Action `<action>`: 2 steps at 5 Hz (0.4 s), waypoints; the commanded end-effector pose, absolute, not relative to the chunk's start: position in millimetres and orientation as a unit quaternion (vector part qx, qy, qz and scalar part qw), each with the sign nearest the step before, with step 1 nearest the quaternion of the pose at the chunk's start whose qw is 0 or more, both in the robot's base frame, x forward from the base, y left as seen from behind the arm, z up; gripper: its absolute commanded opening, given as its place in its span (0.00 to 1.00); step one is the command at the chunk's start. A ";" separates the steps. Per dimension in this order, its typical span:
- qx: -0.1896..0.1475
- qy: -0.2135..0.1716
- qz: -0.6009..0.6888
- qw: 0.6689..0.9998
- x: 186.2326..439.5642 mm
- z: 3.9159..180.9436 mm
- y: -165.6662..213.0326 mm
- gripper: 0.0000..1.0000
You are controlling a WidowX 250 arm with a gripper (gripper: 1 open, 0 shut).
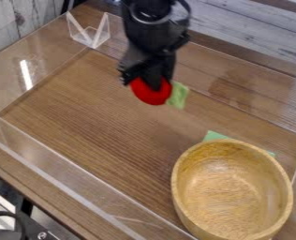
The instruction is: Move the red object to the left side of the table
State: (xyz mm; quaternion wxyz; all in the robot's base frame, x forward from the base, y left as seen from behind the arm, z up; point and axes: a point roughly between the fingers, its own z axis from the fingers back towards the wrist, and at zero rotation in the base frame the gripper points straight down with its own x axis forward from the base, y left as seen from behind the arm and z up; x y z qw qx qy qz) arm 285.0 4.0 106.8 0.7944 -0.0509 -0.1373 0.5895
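The red object (148,91), a small round toy fruit with a light-green leafy bit (178,96) on its right, hangs just above the brown wood-grain table (88,122), near the middle toward the back. My black gripper (147,79) points down from above and is shut on the red object, its fingers covering the top of the fruit. Whether the fruit touches the tabletop I cannot tell.
A round light wooden bowl (233,192) stands at the front right, with a flat green cloth piece (217,137) poking out behind it. Low clear acrylic walls (38,150) edge the table. A clear bracket (85,30) sits at the back left.
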 end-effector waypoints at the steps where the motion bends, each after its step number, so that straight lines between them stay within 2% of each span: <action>1: -0.059 -0.151 0.602 0.782 294.7 120.7 -3.6 0.00; 2: -0.064 -0.152 0.618 0.769 294.1 136.3 0.3 0.00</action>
